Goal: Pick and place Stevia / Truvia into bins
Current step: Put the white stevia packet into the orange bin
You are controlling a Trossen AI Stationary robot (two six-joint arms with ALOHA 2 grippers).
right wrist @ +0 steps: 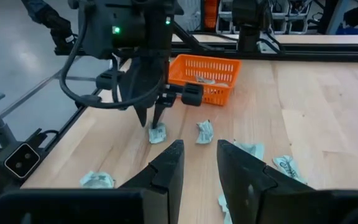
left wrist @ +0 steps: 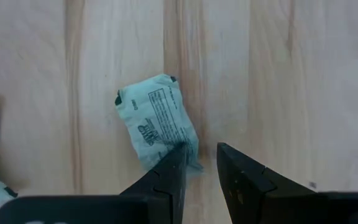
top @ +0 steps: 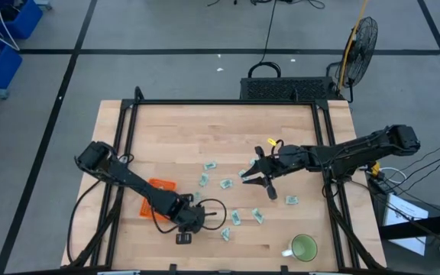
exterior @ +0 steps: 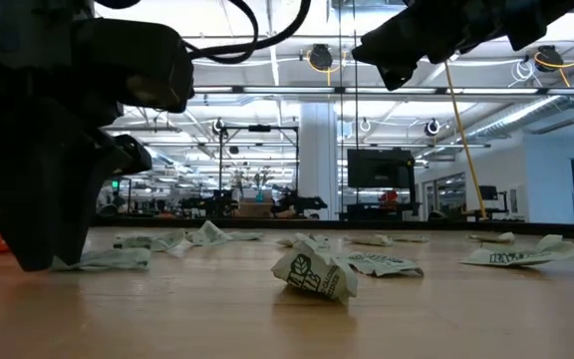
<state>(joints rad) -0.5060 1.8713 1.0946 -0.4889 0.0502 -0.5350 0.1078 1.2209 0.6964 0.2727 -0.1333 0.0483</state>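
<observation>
The left claw (top: 195, 219) points straight down at the table (top: 174, 145) near its 7 o'clock edge. Its two fingers (left wrist: 166, 177) stand a narrow gap apart, tips at the wood. One finger's tip touches the edge of a crumpled pale green packet (left wrist: 157, 126), and nothing sits between the fingers. In the right wrist view the same claw (right wrist: 153, 115) stands over that packet (right wrist: 157, 133), with a second packet (right wrist: 204, 131) just beside it.

The orange tray (top: 159, 192) lies just beside the left claw at its 10 o'clock. At least one packet (right wrist: 205, 79) lies inside it; more cannot be told.

The right claw (top: 257, 177) hangs above the table's middle, to about 3 o'clock of centre. Its fingers (right wrist: 166, 165) are slightly parted and hold nothing.

On the bare wood, the high view shows about ten packets (top: 226, 183). They spread loosely from the centre toward 5 o'clock, most lying between the two claws. One (top: 292, 200) lies farther out at 4 o'clock.

A single green mug (top: 304, 248) stands near the table's 5 o'clock corner, well apart from the tray.
</observation>
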